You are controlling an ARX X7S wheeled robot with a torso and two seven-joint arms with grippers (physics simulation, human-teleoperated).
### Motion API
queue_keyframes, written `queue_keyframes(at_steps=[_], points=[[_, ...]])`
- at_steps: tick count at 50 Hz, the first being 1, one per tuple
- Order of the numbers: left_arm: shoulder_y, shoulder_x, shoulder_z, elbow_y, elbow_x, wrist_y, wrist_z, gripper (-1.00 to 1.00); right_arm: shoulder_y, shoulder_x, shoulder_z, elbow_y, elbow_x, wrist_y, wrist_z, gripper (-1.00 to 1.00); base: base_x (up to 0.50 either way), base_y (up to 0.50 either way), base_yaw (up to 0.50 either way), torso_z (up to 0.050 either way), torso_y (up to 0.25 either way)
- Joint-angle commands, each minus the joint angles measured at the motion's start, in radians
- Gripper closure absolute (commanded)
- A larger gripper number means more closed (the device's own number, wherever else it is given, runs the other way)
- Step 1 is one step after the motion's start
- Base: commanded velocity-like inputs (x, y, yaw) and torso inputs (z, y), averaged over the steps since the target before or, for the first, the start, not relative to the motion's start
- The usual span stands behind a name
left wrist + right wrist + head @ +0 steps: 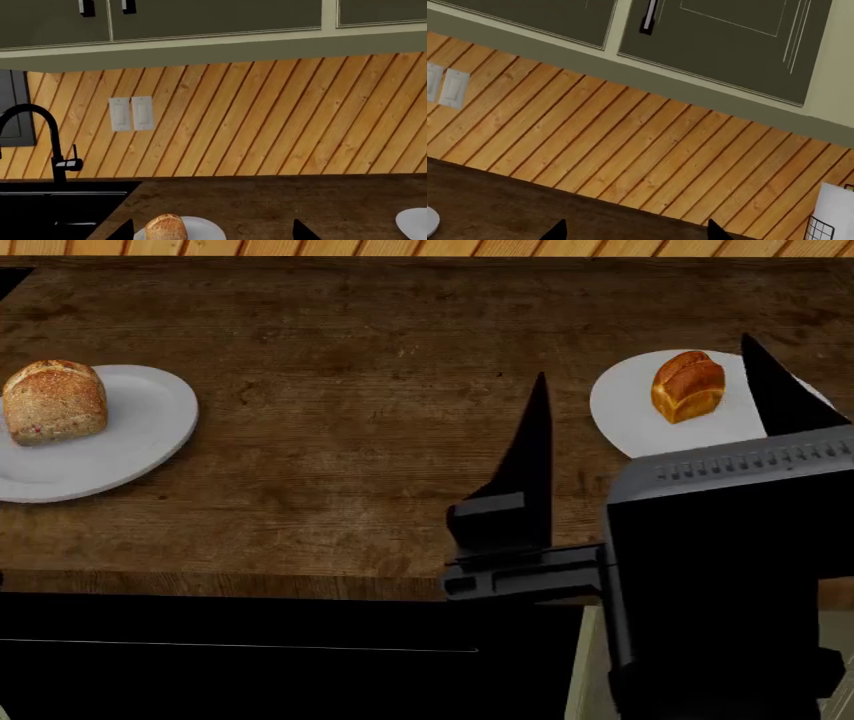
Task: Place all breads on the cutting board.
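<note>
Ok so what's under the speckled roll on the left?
A round white plate sits under the speckled roll, on the wooden counter. The part of the plate directly beneath the roll is covered, so nothing there can be seen.

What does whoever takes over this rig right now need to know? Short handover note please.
Right gripper: open, empty, raised over the wooden counter beside the right plate.
Left gripper: only its fingertips show in the left wrist view, spread apart, holding nothing.
Speckled round roll: on the left plate.
Orange-brown split-top loaf: on the right plate.
Cutting board: not in any view.
Done: nothing, both breads are on their plates.
Left: find the board, move both breads onto it. The loaf is closest to the right gripper.
</note>
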Motion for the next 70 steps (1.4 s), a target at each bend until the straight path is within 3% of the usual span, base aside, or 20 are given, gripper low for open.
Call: queue_keyframes(at_steps=[1,24,70], points=[[-0.033,-0.042,0.03,-0.003,-0.047,0.04,-0.044,-1.0,0.065,0.018,0.014,0.007,0.123,0.018,0.09,-1.0,0.0,0.0,0.0,0.0,0.0],[0.023,-0.048,0.011,0.009,0.006,0.049,0.02,-1.0,0.029,0.06,-0.031,0.023,0.093,-0.093,0.09,-1.0,0.23,0.0,0.0,0.0,0.0],[-0.001,-0.087,0.072,0.005,0.012,0.108,0.012,-1.0,0.016,0.125,-0.071,0.037,0.112,-0.178,0.138,-1.0,0.31,0.0,0.0,0.0,0.0]])
